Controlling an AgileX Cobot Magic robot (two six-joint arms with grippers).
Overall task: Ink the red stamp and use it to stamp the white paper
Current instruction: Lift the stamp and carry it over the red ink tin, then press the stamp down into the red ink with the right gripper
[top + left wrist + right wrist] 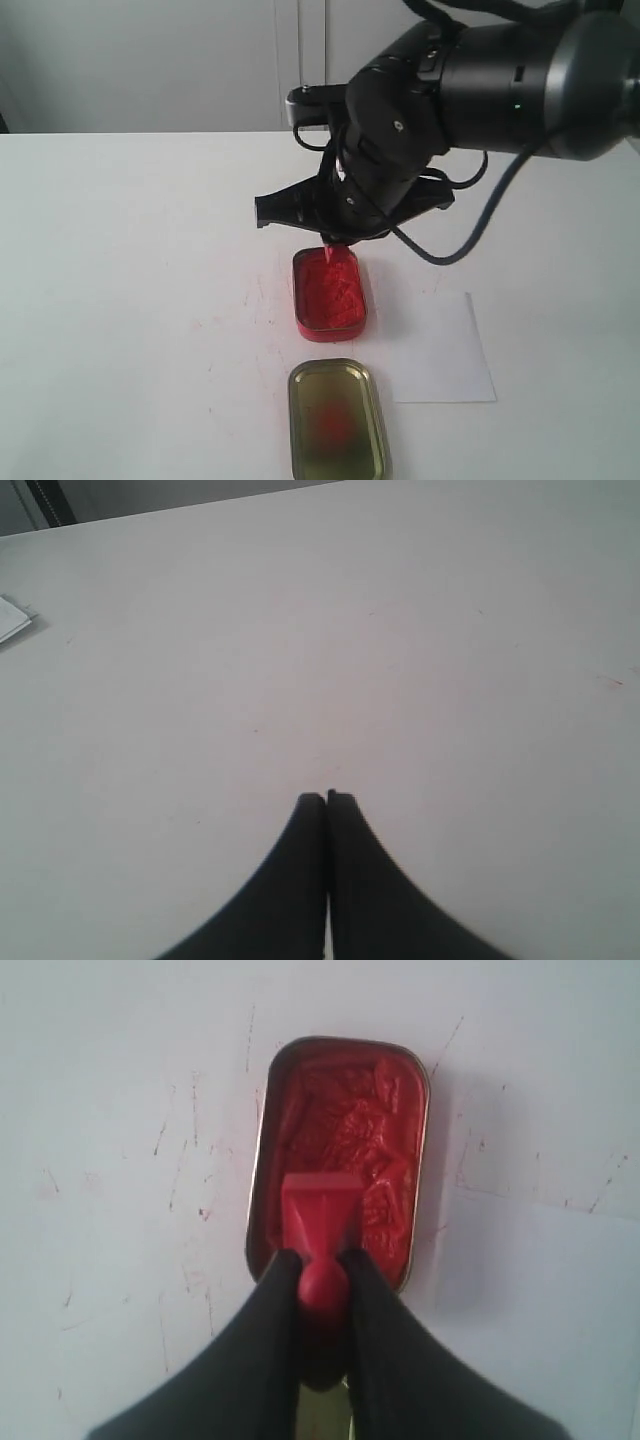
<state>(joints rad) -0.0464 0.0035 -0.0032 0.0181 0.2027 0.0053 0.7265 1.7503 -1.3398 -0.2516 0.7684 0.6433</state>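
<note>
My right gripper (321,1260) is shut on the handle of the red stamp (320,1215), whose square base hangs over the open red ink tin (345,1140). The exterior view shows the stamp (337,254) at the far end of the ink tin (329,295), held well above the paste, not touching it. The white paper (440,350) lies flat just right of the tin, and its corner shows in the right wrist view as the white paper (540,1290). My left gripper (327,798) is shut on nothing above bare table.
The tin's lid (338,420) lies open side up in front of the ink tin, gold inside with a red smear. The right arm (480,90) looms over the middle of the white table (120,260). Red smudges mark the tabletop around the tin.
</note>
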